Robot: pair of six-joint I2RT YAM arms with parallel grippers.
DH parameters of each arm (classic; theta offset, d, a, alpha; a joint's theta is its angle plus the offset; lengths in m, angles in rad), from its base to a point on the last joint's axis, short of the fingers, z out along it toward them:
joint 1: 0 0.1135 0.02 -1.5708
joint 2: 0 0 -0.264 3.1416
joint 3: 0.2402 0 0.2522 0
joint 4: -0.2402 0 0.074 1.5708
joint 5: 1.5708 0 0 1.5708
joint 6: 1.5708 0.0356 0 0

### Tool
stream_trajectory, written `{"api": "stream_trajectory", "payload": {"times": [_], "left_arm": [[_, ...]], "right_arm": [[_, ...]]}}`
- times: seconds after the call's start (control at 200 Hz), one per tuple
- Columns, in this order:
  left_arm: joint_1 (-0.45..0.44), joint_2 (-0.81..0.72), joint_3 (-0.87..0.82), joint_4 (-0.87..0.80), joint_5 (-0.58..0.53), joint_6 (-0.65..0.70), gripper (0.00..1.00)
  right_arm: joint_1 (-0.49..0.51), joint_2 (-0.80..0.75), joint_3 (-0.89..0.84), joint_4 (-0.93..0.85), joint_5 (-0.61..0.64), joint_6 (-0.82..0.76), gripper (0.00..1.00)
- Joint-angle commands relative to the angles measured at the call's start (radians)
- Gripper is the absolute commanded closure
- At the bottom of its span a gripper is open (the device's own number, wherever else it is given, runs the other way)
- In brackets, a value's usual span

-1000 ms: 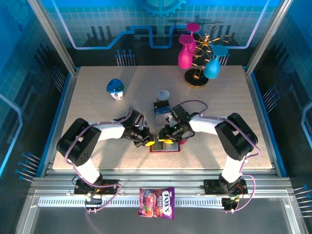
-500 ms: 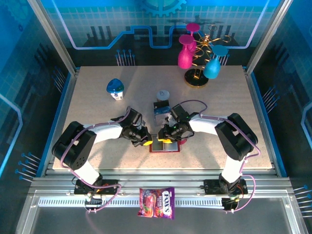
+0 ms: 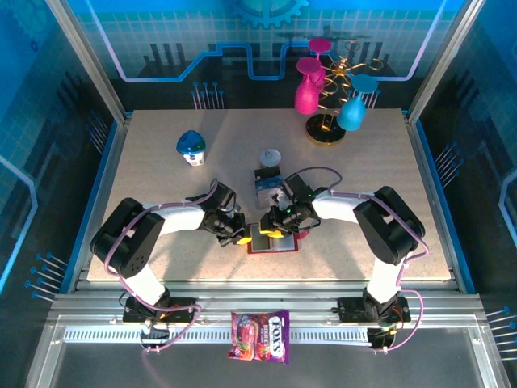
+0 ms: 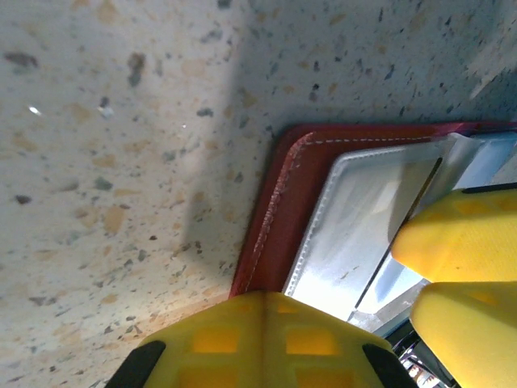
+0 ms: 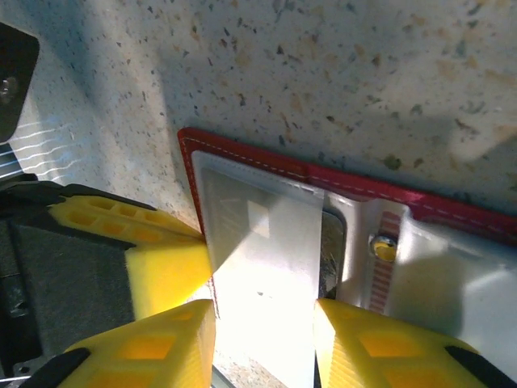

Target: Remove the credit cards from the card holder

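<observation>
The red card holder [image 3: 273, 242] lies open on the table near the front middle. In the left wrist view its red stitched edge [image 4: 275, 214] and a grey see-through pocket [image 4: 355, 214] show. My left gripper [image 4: 279, 305] is shut, its tip resting at the holder's left edge [image 3: 241, 238]. In the right wrist view a sunlit see-through pocket of the holder [image 5: 266, 158] shows between my right gripper's [image 5: 262, 343] two fingers. Both fingers [image 5: 355, 339] are part open over it. From above, the right gripper [image 3: 275, 229] sits over the holder.
A dark box [image 3: 266, 179] and a grey cap [image 3: 271, 157] lie just behind the holder. A blue-and-white bottle [image 3: 191, 147] stands at the back left, a stand with pink and teal glasses [image 3: 327, 97] at the back right. A candy packet [image 3: 260, 335] lies on the front rail.
The left gripper's fingers have closed fully at the holder's left edge. The right gripper has shifted slightly left over the holder.
</observation>
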Motion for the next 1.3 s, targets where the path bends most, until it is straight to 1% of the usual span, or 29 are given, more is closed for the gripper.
{"api": "stream_trajectory", "payload": {"times": [0.0,0.27,0.62,0.775,0.855,0.956,1.021,1.186,1.296], "left_arm": [[0.006,0.016,-0.014,-0.024,-0.010,0.018,1.00],[0.009,0.020,-0.014,-0.027,-0.015,0.024,1.00],[0.018,0.042,0.006,-0.028,-0.013,0.033,0.99],[0.019,0.044,0.016,-0.032,-0.015,0.037,0.99],[0.019,0.047,0.018,-0.030,-0.013,0.035,0.99],[0.019,0.044,0.016,-0.032,-0.013,0.035,0.99],[0.019,0.039,0.014,-0.034,-0.014,0.035,0.99],[0.018,0.035,0.013,-0.037,-0.017,0.036,0.99],[0.019,0.036,0.013,-0.038,-0.016,0.036,0.99]], "right_arm": [[0.017,0.027,0.002,-0.053,0.009,-0.026,0.60],[0.017,0.010,0.036,-0.157,0.093,-0.079,0.60],[0.017,-0.005,0.059,-0.186,0.118,-0.093,0.60],[0.018,-0.059,0.049,-0.186,0.125,-0.083,0.62],[0.018,-0.083,0.033,-0.155,0.091,-0.074,0.64],[0.018,-0.077,-0.005,-0.049,-0.015,-0.028,0.65],[0.022,-0.056,-0.023,0.004,-0.060,-0.001,0.66],[0.032,-0.005,-0.029,0.014,-0.073,-0.003,0.65],[0.033,0.006,-0.016,-0.046,-0.033,-0.035,0.65]]}}
